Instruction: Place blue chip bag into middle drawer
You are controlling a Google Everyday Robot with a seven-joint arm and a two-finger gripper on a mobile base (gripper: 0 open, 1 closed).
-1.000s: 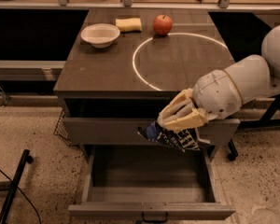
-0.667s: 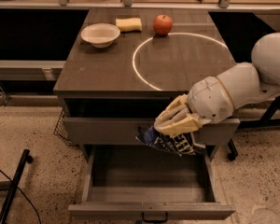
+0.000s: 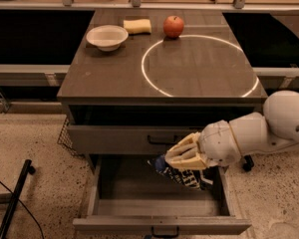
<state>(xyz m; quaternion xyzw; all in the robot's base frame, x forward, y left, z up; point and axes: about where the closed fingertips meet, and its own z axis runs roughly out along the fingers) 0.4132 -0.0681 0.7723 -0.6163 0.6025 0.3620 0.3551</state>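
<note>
The blue chip bag (image 3: 182,176) is a crumpled dark-blue foil bag with white print. My gripper (image 3: 182,157) is shut on its top and holds it hanging just above the open middle drawer (image 3: 114,185), over the drawer's right half. The drawer is pulled out at the bottom of the cabinet, wide and shallow, with a dark handle (image 3: 164,231) on its front. The handled drawer (image 3: 114,138) above it is shut. My white arm reaches in from the right.
On the cabinet top (image 3: 109,73) stand a white bowl (image 3: 107,36), a yellow sponge (image 3: 137,26) and a red apple (image 3: 173,26), beside a white painted circle. A wire basket (image 3: 65,138) hangs left of the cabinet. A black pole (image 3: 12,203) lies on the floor at left.
My gripper has moved down and a little left with the bag, from in front of the upper drawer to just over the open drawer.
</note>
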